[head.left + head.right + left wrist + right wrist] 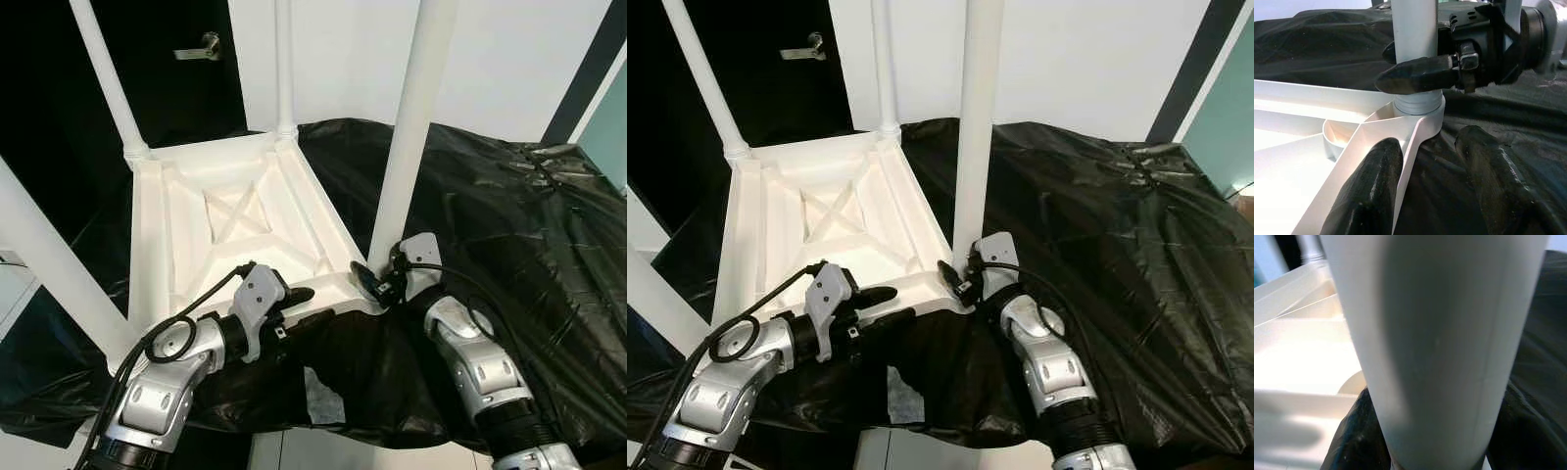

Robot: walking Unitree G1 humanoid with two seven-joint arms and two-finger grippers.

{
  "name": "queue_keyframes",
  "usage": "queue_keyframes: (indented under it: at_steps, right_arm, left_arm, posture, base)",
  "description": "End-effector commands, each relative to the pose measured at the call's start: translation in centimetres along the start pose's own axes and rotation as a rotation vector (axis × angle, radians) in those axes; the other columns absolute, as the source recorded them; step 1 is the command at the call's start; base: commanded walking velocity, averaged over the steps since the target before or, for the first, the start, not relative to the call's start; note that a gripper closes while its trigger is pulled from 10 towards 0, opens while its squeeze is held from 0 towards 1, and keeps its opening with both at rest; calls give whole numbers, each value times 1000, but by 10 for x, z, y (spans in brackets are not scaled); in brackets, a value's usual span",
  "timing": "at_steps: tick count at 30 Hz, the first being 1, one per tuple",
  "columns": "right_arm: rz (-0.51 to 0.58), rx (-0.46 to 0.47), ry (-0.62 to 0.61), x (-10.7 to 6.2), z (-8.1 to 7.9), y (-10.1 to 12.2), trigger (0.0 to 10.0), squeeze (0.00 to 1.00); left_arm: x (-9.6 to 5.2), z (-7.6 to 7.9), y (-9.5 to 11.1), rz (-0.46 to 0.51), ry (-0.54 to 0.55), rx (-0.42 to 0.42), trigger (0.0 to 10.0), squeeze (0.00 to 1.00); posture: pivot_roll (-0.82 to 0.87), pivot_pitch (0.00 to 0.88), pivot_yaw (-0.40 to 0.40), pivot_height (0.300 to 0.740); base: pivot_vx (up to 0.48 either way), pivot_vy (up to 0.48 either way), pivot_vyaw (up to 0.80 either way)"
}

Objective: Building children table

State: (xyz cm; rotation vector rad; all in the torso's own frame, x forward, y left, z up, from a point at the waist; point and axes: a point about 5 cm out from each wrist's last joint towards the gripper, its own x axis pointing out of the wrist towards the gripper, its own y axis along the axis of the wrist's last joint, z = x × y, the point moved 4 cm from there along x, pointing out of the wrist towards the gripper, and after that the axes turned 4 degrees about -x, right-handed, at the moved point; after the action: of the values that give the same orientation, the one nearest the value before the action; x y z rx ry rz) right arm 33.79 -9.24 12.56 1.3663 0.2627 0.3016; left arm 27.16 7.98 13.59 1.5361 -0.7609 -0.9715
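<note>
White tabletop (235, 230) lies upside down on the black-sheeted surface (509, 225), legs upward. Right gripper (377, 284) is clamped around the near-right corner leg (407, 137) just above its socket. Left gripper (299, 305) straddles the tabletop's near edge — fingers (1366, 196) parted, one each side.

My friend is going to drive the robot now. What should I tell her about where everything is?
Right gripper: shut on the near-right table leg, low down by its socket.
Left gripper: open, its fingers either side of the near rim of the upside-down white tabletop.
The tabletop lies on a black sheet covering the work surface.
Done: all four legs stand in the corner sockets.
Left: whether the near-right leg is fully tight cannot be seen, so probably check it, then turn the table upright.
</note>
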Motion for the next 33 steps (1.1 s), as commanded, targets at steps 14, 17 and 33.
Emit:
queue_keyframes:
  at_steps: [14, 17, 33]
  right_arm:
    - [-6, 21, -204, -5, -1, 7, 10000, 0]
    - [-5, 9, -218, -6, 3, 9, 10000, 0]
    - [25, 14, -196, -10, 11, 14, 10000, 1000]
  left_arm:
    - [2, -11, 2, -2, 81, 16, 10000, 0]
    - [1, -14, 3, -2, 93, 20, 10000, 0]
    - [0, -15, 5, 5, 111, 21, 10000, 0]
  posture:
    - [-3, 0, -16, 740]
    - [-3, 0, -17, 740]
    - [3, 0, -19, 740]
  base:
    - [0, 0, 0]
    - [0, 0, 0]
    - [0, 0, 0]
